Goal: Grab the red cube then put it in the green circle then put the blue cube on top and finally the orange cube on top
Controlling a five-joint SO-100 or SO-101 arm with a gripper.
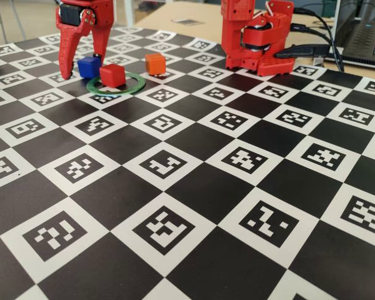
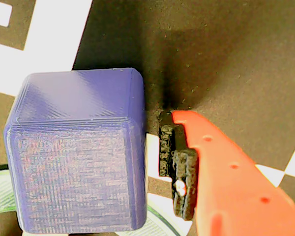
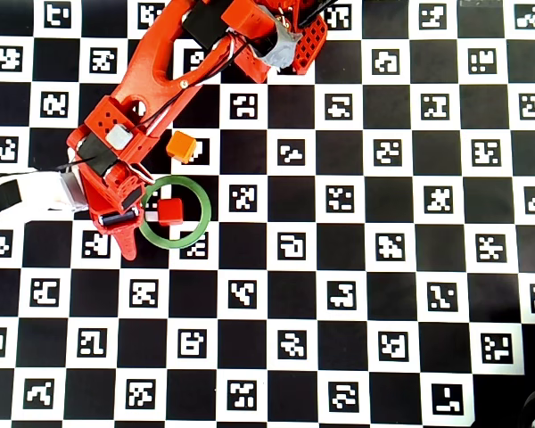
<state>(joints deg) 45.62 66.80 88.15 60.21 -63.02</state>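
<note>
The red cube [image 1: 112,75] [image 3: 169,211] sits inside the green circle [image 1: 135,84] [image 3: 202,212], left of its centre in the overhead view. In the fixed view the blue cube [image 1: 89,67] stands on the board just left of the ring. My gripper [image 1: 82,66] is open, with one finger on each side of the cube. The wrist view shows the blue cube [image 2: 76,152] large and close. A narrow gap separates it from the black pad [image 2: 179,167] of my right finger; the other finger is out of frame. The orange cube [image 1: 155,63] [image 3: 182,146] stands alone beyond the ring. In the overhead view my arm hides the blue cube.
The surface is a black-and-white checkerboard mat [image 1: 194,187] printed with markers. The arm's red base [image 1: 256,37] stands at the back of the fixed view. A laptop [image 1: 362,31] and cables lie behind it to the right.
</note>
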